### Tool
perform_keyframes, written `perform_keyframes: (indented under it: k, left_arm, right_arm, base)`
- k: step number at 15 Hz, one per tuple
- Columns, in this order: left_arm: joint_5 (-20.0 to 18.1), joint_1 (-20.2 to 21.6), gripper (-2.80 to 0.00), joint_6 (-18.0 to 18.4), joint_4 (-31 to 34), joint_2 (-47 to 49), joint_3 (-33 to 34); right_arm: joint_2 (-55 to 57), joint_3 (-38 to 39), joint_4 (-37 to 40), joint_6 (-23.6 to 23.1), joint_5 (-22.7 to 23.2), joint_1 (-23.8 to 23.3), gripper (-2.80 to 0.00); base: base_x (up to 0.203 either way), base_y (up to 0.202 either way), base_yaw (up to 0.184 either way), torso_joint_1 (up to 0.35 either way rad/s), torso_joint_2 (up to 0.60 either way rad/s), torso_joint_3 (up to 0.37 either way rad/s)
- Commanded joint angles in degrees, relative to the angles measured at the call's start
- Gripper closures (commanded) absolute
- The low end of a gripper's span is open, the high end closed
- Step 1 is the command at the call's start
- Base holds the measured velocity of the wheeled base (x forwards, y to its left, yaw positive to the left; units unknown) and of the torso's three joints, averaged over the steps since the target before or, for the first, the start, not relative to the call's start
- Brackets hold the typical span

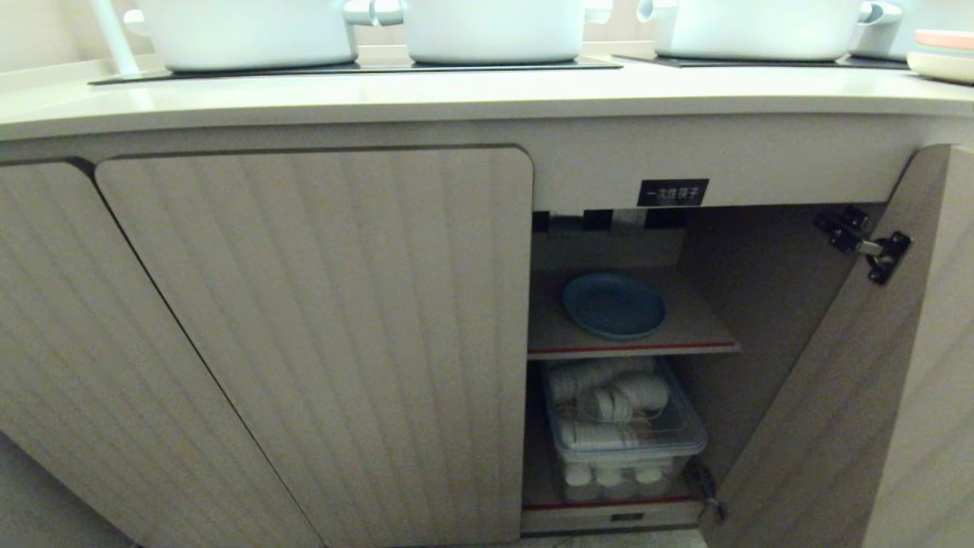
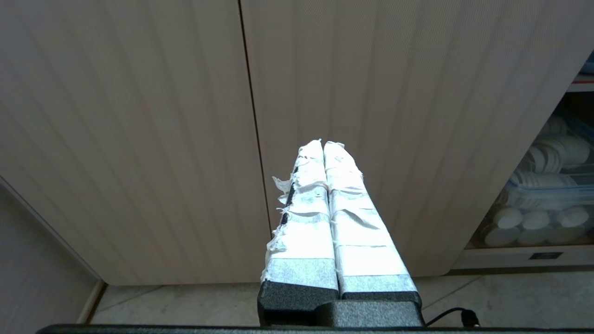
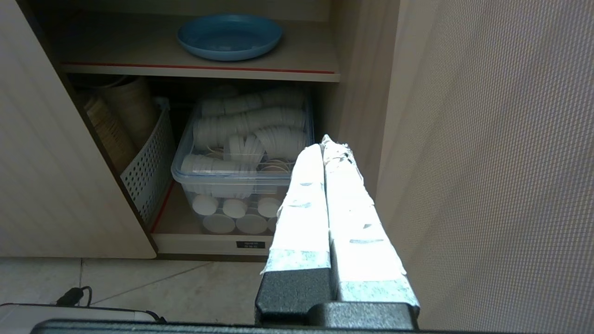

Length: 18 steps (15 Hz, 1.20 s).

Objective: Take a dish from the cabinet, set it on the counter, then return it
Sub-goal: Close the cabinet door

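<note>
We find the right gripper [image 3: 323,141] closed tight and empty, low before the open cabinet [image 1: 768,304]; the left gripper [image 2: 323,144] likewise closed, facing a shut door [image 2: 371,93]. The blue dish [image 1: 613,305] lies flat on the inner shelf [image 1: 700,327]. Below sits a clear tub [image 1: 670,449] of cups.

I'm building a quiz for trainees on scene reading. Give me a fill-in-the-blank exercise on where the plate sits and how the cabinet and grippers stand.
1. The round matte light-blue plate lies on the cabinet's ____ shelf.
2. Below that shelf, the clear plastic lidded box holds stacks of ____ cups.
3. The beige ribbed cabinet door on the robot's right stands ____.
4. The fingers of the left gripper and the right gripper are pressed ____, holding nothing.

Missing words: upper; white; open; together
</note>
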Motion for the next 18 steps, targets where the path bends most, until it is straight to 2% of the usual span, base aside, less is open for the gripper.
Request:
perform_keyframes:
  k: [1,18]
  left_arm:
    - [-0.04,0.00,0.00,0.00,0.00,-0.02,0.00]
    - [0.05,0.00,0.00,0.00,-0.09,-0.02,0.00]
  right_arm:
    - [0.07,0.00,0.00,-0.03,0.04,0.02,0.00]
    - [0.07,0.00,-0.09,0.09,0.04,0.02,0.00]
  base:
    - [0.000,0.000,0.000,0.000,0.00,0.000]
    - [0.000,0.000,0.000,0.000,0.00,0.000]
